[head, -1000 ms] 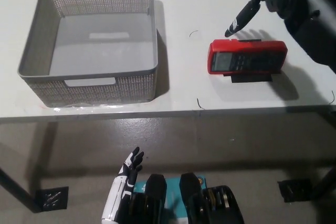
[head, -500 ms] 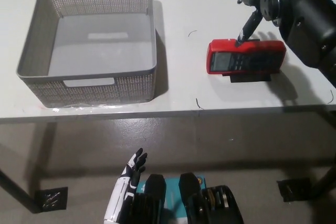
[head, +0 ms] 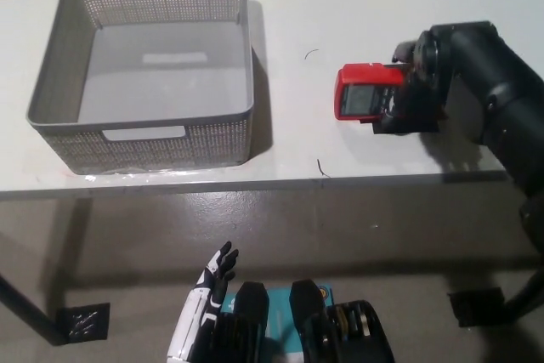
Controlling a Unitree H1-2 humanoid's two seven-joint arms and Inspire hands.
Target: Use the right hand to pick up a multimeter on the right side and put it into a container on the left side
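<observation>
The black right hand (head: 418, 91), open above a second ago, has dropped onto the red multimeter (head: 364, 93) at right of centre (grip closure unclear), the container (head: 51, 82) waiting upper left.

Container (head: 144, 138): grey plastic, matt; walls a fine perforated mesh, floor smooth and solid.
Multimeter (head: 365, 95): red casing, looks like rubbery plastic with a slight sheen; grey display panel, smooth.
Worktop (head: 289, 150): white, smooth, matt, with a few thin dark marks.
Right hand (head: 416, 82): black, hard shell, matt to faintly glossy.
Left hand (head: 204, 308): white smooth shell with black fingers (head: 223, 263).
Floor (head: 340, 227): grey-brown, dull sheen.
</observation>
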